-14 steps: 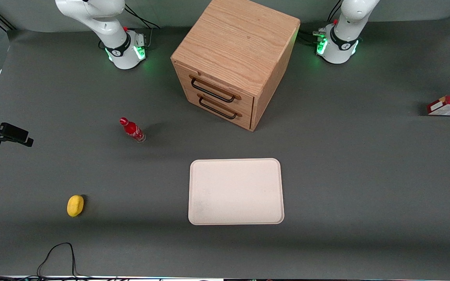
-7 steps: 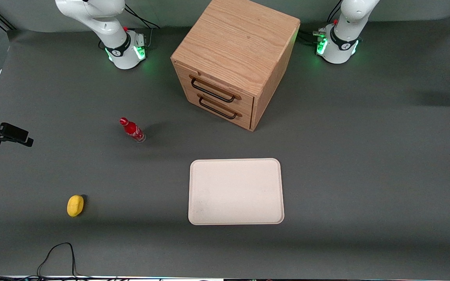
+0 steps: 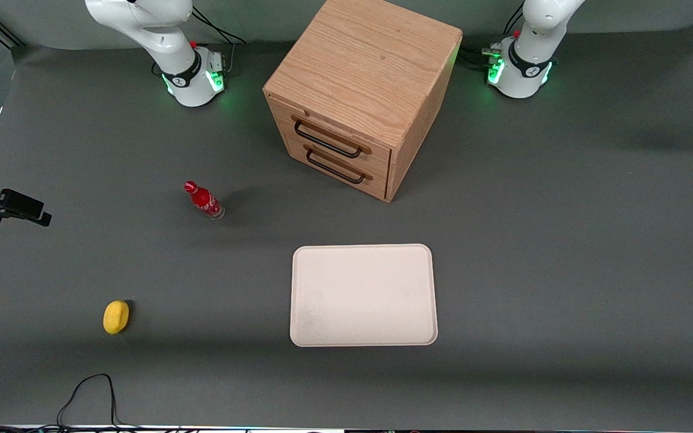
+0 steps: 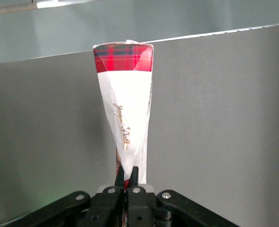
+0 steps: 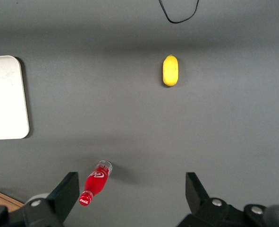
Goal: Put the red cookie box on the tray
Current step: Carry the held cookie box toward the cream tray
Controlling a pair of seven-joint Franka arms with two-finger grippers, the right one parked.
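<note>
The gripper (image 4: 129, 182) is out of the front view; only the left wrist view shows it, with its two fingers (image 4: 135, 176) pressed onto one end of the box (image 4: 125, 113). The box sticks straight out from the fingers, a thin white face with gold script toward the camera and a red tartan band at its free end. It hangs clear above the grey table (image 4: 215, 118), touching nothing else that can be seen. Where over the table it hangs is hard to say from this view, since no other object shows around it.

The tray (image 3: 363, 294) lies flat in the middle of the table, nearer the front camera than the cabinet (image 3: 361, 90), with nothing on it. The cabinet stands between the two arm bases, turned at an angle, its two drawers shut and their dark handles facing the tray's way.

A small red bottle (image 3: 203, 200) stands upright toward the parked arm's end of the table, a little farther from the front camera than the tray. A yellow lemon-like object (image 3: 116, 316) lies nearer the camera than the bottle and well apart from it. A black cable (image 3: 91, 394) loops at the table edge closest to the camera.
</note>
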